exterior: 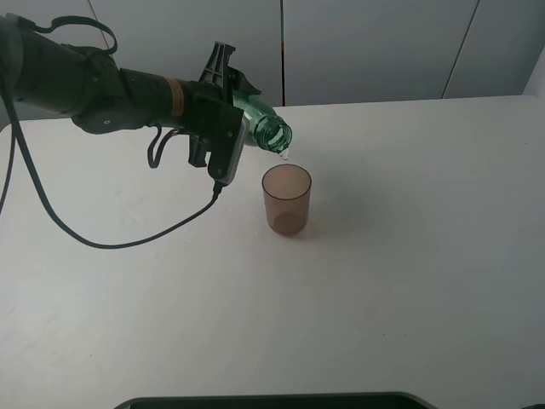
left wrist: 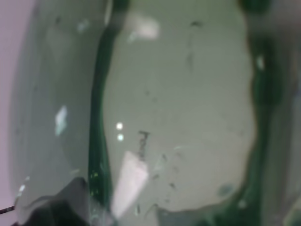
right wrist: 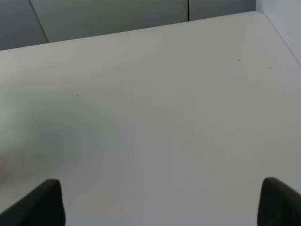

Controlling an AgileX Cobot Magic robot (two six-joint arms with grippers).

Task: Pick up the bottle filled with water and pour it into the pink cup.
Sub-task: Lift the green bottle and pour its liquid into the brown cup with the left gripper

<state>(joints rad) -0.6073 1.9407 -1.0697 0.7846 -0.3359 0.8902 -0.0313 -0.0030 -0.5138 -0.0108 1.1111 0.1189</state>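
White table [exterior: 409, 256] spreads below both my grippers. My left gripper [exterior: 234, 100] is clamped on the bottle [exterior: 266, 126], which I hold tipped well over. Its long axis runs out from my jaws and slopes down, with the open mouth as its lowest point. The wrist view is filled by the green wall of the bottle [left wrist: 178, 117], pressed close and blurred.

The cup [exterior: 287, 200] stands upright on the table, below and just beyond the mouth, apart from it. A bead of water hangs at the lip, roughly above the cup's far rim, so I judge the pour to be barely begun. More tilt must keep the mouth over the opening.

My right gripper [right wrist: 160, 203] is well away, its fingertips apart and holding nothing. A black cable [exterior: 85, 239] trails behind my left wrist, not in the way.
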